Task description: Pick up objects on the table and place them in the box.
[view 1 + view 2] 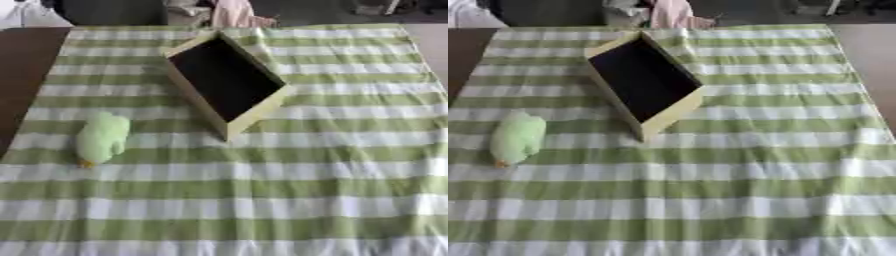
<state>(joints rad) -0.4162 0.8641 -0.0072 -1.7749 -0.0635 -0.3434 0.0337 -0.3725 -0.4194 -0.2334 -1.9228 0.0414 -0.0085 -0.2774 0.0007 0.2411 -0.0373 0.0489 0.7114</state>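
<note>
A pale green soft toy point(101, 138) with a small orange tip at its near end lies on the striped cloth at the left. To its right, further back, stands a shallow box point(225, 79) with cream walls and a dark inside, set at an angle. The box holds nothing that I can see. Neither of my hands shows in either view.
A green-and-white striped cloth point(306, 190) covers the table. Dark bare tabletop point(22, 75) shows along the left edge. Some pink fabric point(232, 14) lies beyond the far edge.
</note>
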